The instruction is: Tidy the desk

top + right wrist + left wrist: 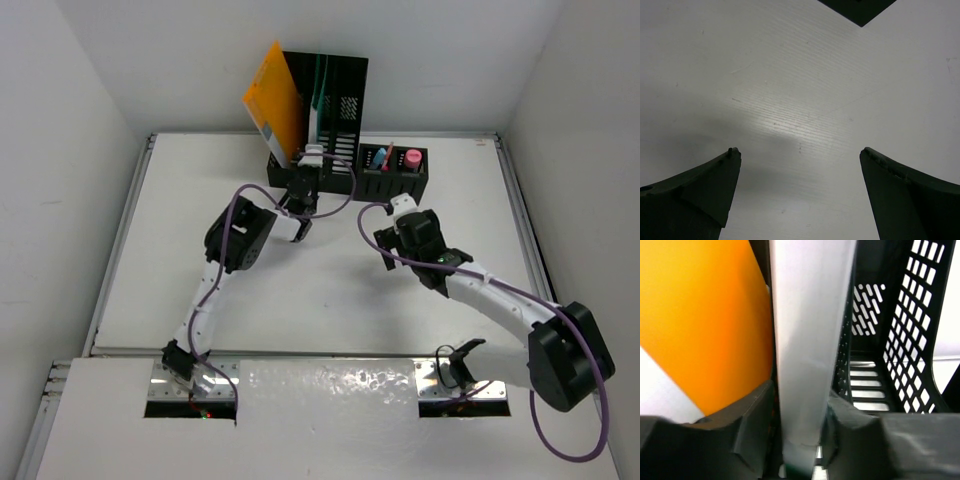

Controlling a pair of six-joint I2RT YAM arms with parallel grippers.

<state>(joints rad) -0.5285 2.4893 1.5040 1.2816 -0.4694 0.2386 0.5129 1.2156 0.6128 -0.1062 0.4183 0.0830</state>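
Located tabletop across centre frame; judged rigid, heavy, not for gripping. Found left fingers loosely around white folder, likely light, slippery, by its edge inside file holder, upper centre. Found right fingers spread, empty, above tabletop.

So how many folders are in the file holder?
2: an orange folder leaning at the left end, and a white folder beside it, loosely between the left gripper's fingers. More may be hidden inside the file holder.

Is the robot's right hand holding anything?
No, the right gripper is wide open, and only bare desk shows in the gap.
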